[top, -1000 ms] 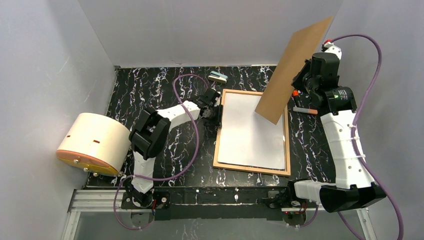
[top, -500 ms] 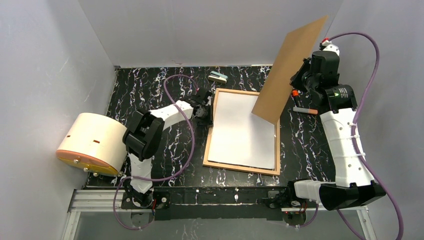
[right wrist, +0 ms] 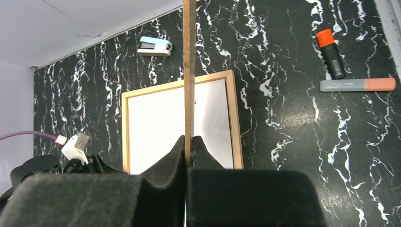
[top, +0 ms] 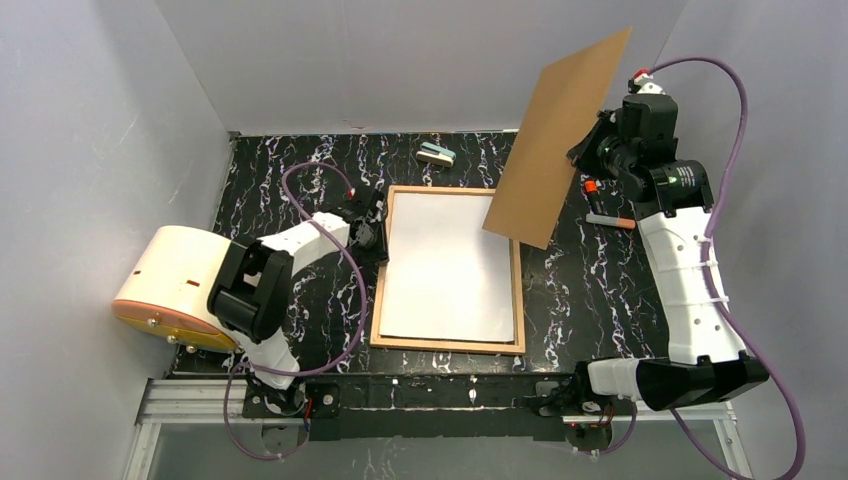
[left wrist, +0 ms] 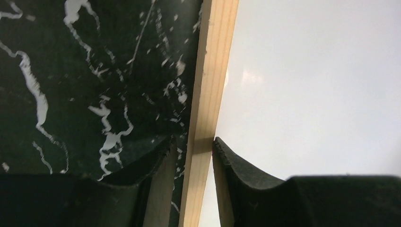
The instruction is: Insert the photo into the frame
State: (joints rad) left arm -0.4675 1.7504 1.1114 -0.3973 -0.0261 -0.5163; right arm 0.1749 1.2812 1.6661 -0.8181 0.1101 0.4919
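Observation:
The frame (top: 377,300) lies flat on the black marbled table, a thin light-wood border around a plain white surface (top: 450,265). The photo's printed side shows in no view; whether that white surface is its back I cannot tell. My left gripper (top: 375,232) is low at the frame's left border (left wrist: 213,71). It (left wrist: 192,142) is partly open around that strip, one finger outside and one on the white inside. My right gripper (top: 592,155) holds a brown backing board (top: 555,140) tilted in the air above the frame's far right corner. In the right wrist view it (right wrist: 188,138) is shut on the board's thin edge (right wrist: 189,71).
A small blue and white stapler-like item (top: 436,154) lies beyond the frame. An orange-capped marker (right wrist: 331,60) and a grey and orange pen (right wrist: 357,84) lie at the right. A cream round drum (top: 185,285) stands at the left edge, and a purple cable (top: 300,185) loops by the left arm.
The frame has slid left across the table with my left gripper's inner finger pulling its border. The right gripper has carried the brown board slightly left and up.

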